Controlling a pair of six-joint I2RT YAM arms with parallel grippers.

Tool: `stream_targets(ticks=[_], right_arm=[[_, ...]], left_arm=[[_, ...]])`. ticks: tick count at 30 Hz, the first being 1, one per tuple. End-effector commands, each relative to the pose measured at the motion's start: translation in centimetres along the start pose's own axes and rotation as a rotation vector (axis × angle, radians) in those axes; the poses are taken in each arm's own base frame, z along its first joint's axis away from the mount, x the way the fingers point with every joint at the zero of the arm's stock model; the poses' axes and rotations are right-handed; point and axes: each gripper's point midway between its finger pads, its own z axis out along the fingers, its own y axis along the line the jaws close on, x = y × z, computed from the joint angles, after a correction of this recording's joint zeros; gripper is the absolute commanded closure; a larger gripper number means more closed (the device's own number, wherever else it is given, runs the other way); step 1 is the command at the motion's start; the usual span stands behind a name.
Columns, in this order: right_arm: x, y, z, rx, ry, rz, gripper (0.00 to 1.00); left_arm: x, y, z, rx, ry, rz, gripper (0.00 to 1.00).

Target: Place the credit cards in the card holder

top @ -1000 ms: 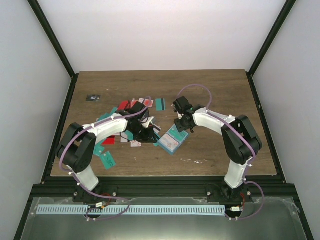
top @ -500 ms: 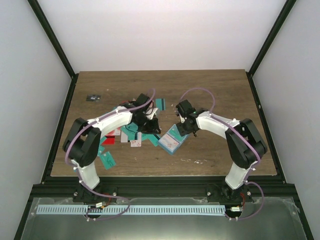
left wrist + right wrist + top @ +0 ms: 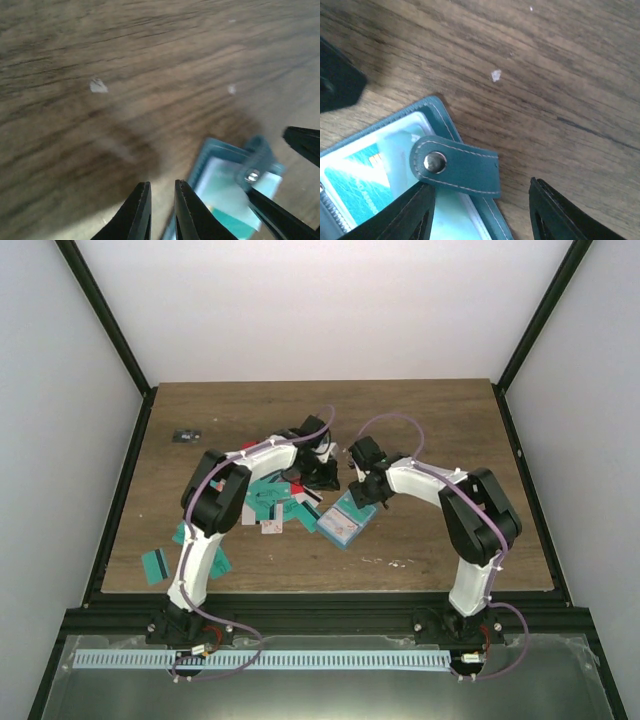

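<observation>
While cards (image 3: pixel 262 502) litter the table (image 3: pixel 430 420), a strap (image 3: pixel 457 167) overlaps the card holder (image 3: pixel 343 524).

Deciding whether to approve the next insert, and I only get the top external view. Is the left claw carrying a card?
Observer: No. In the left wrist view the left claw is open just a slit, with nothing between its fingers.
Operator: Right claw gripping the holder?
Observer: Doesn't look so. Right wrist view: the right claw is spread, one finger over the card holder's open page, the other over the table beside it.
Operator: Any card inside?
Observer: One teal card with a gold chip sits in a clear pocket.
</observation>
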Motion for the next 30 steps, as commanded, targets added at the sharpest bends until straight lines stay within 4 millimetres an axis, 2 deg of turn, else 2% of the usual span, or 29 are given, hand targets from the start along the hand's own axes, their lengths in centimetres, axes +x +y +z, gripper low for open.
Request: stream_targets(ticks=[1, 5, 10, 14, 26, 30], right_arm=[[-1.5, 0.3, 0.5, -0.024, -0.02, -0.001, 0.46], [-2.0, 0.1, 1.1, -0.012, -0.017, -0.007, 0.46], [-3.1, -0.7, 1.3, 0.005, -0.028, 0.005, 0.46], [-3.7, -1.2, 1.4, 0.006, -0.033, 0.012, 0.51], [-3.7, -2.0, 1.1, 0.018, -0.028, 0.019, 0.82], [-3.2, -2.2, 0.6, 0.03, -0.025, 0.027, 0.91]], left_arm=[[-0.6, 0.7, 1.8, 0.022, 0.02, -0.026, 0.84], [0.0, 0.9, 2.9, 0.042, 0.057, -0.023, 0.84], [0.7, 1.4, 3.3, 0.029, 0.08, -0.014, 0.84], [0.9, 1.5, 3.4, 0.032, 0.087, -0.015, 0.84], [0.9, 1.6, 3.1, 0.021, 0.085, -0.015, 0.85], [0.3, 1.2, 2.3, 0.013, 0.063, -0.014, 0.85]])
